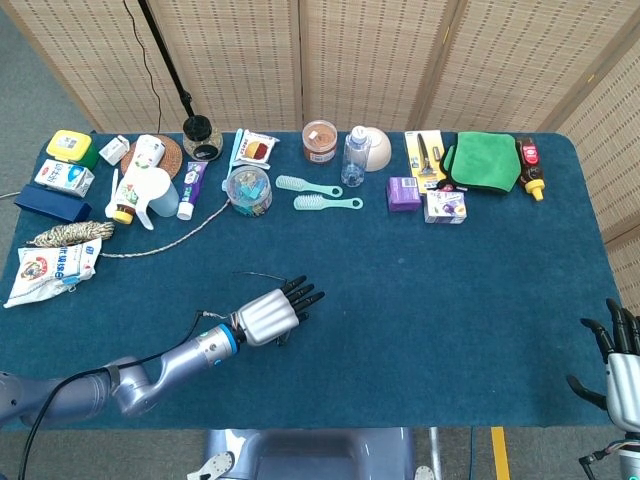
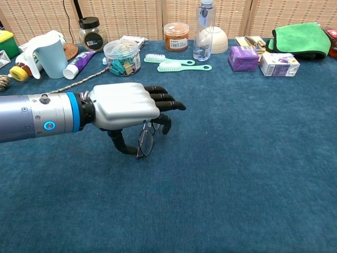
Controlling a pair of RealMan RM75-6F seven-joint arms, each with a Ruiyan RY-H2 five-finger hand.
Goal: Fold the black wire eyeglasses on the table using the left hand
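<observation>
Far left of the head view: yellow box (image 1: pixel 70 146), milk carton (image 1: pixel 64 178), rope coil (image 1: pixel 66 233) and snack bag (image 1: pixel 50 270), all on the blue counter (image 1: pixel 440 300). Further along the back edge: white jug (image 1: pixel 145 190), toothpaste tube (image 1: pixel 190 188), dark jar (image 1: pixel 201 137), clip tub (image 1: pixel 249 190), two mint brushes (image 1: pixel 320 194), brown jar (image 1: pixel 320 140), clear bottle (image 1: pixel 355 156) just beside a cream bowl (image 1: pixel 376 148), purple box (image 1: pixel 404 193), green cloth (image 1: pixel 482 163) and yellow-capped bottle (image 1: pixel 530 166). Lower left of centre in the head view, mid-left in the chest view: left robot hand (image 2: pixel 126 108) held palm down just above the counter, long fingers (image 2: pixel 164 98) stretched forward and close together, thumb (image 2: pixel 120 142) curled beneath. Under that palm: glasses (image 2: pixel 145 140), black wire, tilted up on edge with one round lens showing, pinched between the thumb and a bent finger by the look of the chest view. From the head view only a thin black temple wire (image 1: pixel 262 275) showing above the knuckles. Bottom right corner of the head view: right robot hand (image 1: pixel 620 365), above the counter's front right corner, dark fingers apart and pointing up, holding nothing.
</observation>
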